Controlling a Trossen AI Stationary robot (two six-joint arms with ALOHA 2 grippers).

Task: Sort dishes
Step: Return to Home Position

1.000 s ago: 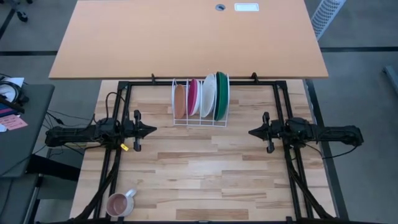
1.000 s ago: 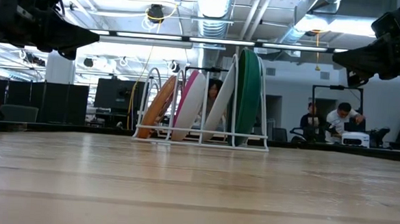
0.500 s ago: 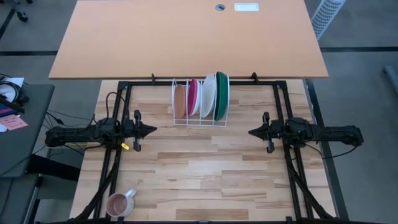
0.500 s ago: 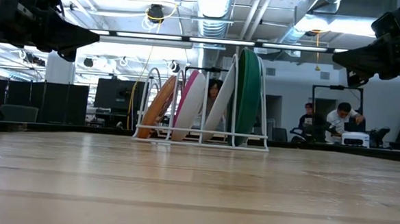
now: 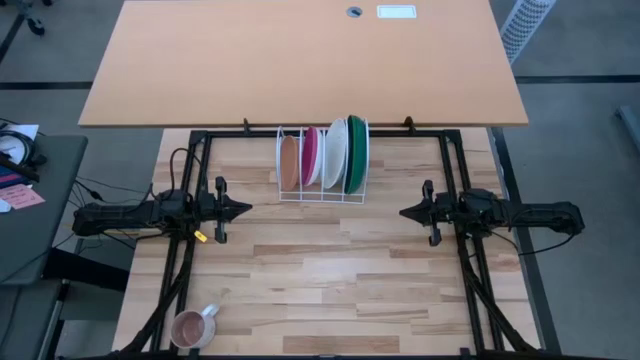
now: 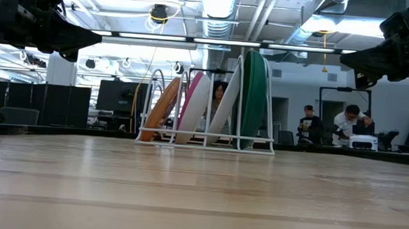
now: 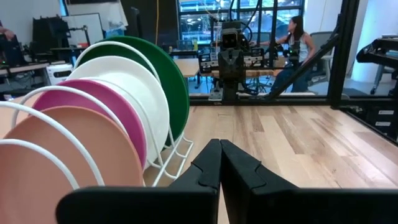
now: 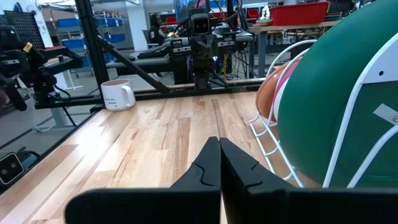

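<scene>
Four plates stand on edge in a white wire rack [image 5: 322, 195] at the table's far middle: orange-brown [image 5: 289, 164], magenta pink [image 5: 310, 155], white [image 5: 335, 154] and dark green [image 5: 356, 153], left to right. Their lower rims rest in the rack's slots. My left gripper [image 5: 247, 209] is shut and empty, above the table left of the rack. My right gripper [image 5: 404, 212] is shut and empty, above the table right of the rack. In the left wrist view the shut fingers [image 7: 220, 163] point past the plates [image 7: 118, 118]; in the right wrist view [image 8: 219, 158] the green plate [image 8: 336, 106] fills the side.
A small white mug [image 5: 192, 327] stands near the table's near left corner; it also shows in the right wrist view [image 8: 118, 94]. A larger orange tabletop [image 5: 300, 60] lies beyond the far edge. Bare wood lies between the grippers and toward the near edge. People show in the room behind [image 6: 348, 125].
</scene>
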